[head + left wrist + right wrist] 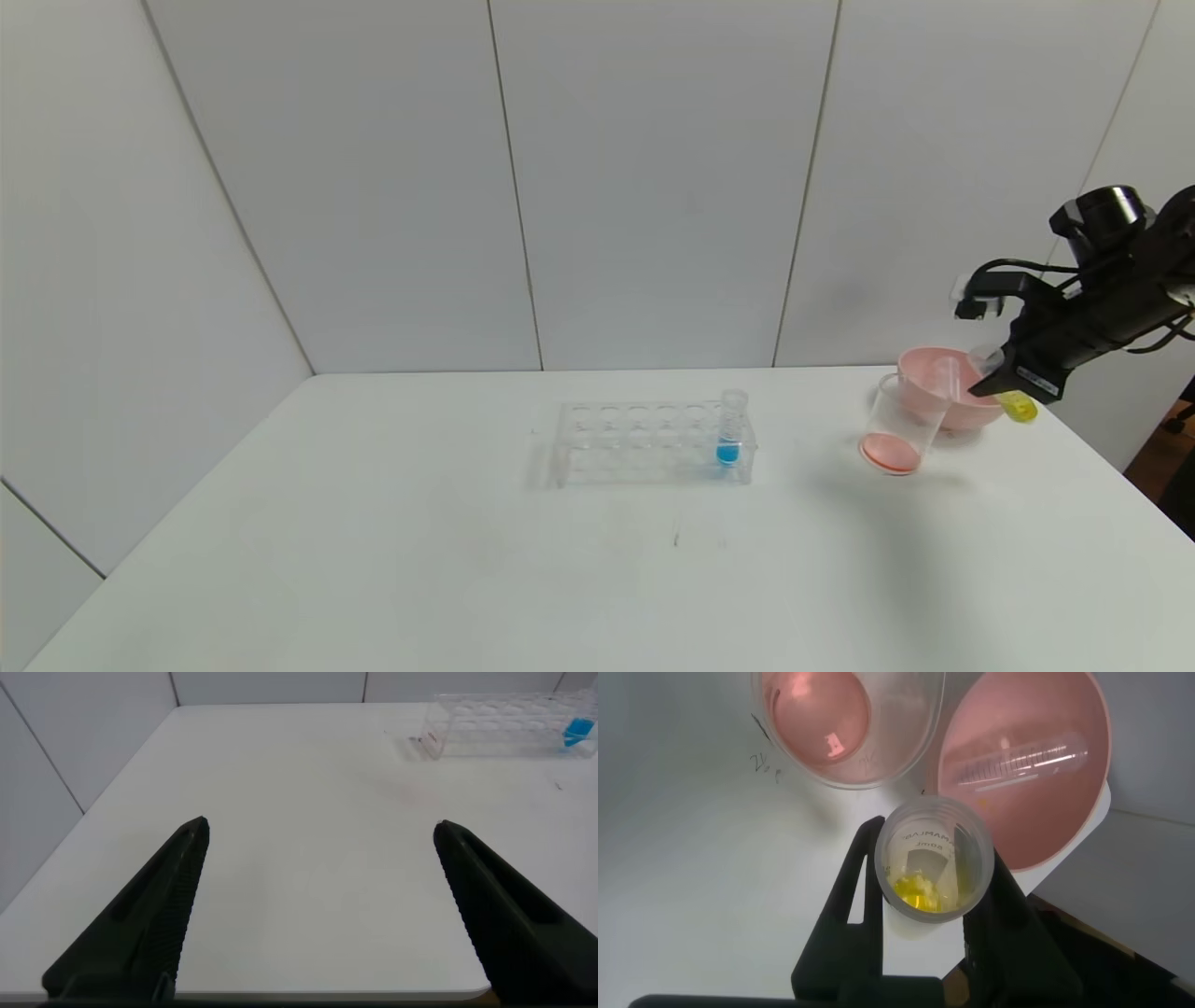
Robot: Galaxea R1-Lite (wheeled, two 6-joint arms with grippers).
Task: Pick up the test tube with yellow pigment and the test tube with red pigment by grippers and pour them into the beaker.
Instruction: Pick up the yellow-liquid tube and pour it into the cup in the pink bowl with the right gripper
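Right wrist view shows the right gripper (924, 891) with its jaws closed tight on the test tube with yellow pigment (936, 863), its open mouth facing the beaker (850, 723), which sits just beside it on the worktop (467, 560) with red liquid inside. An empty tube (1018, 761) lies in the pink bowl (1064, 812). The left gripper (322, 905) waits far off, jaws open.
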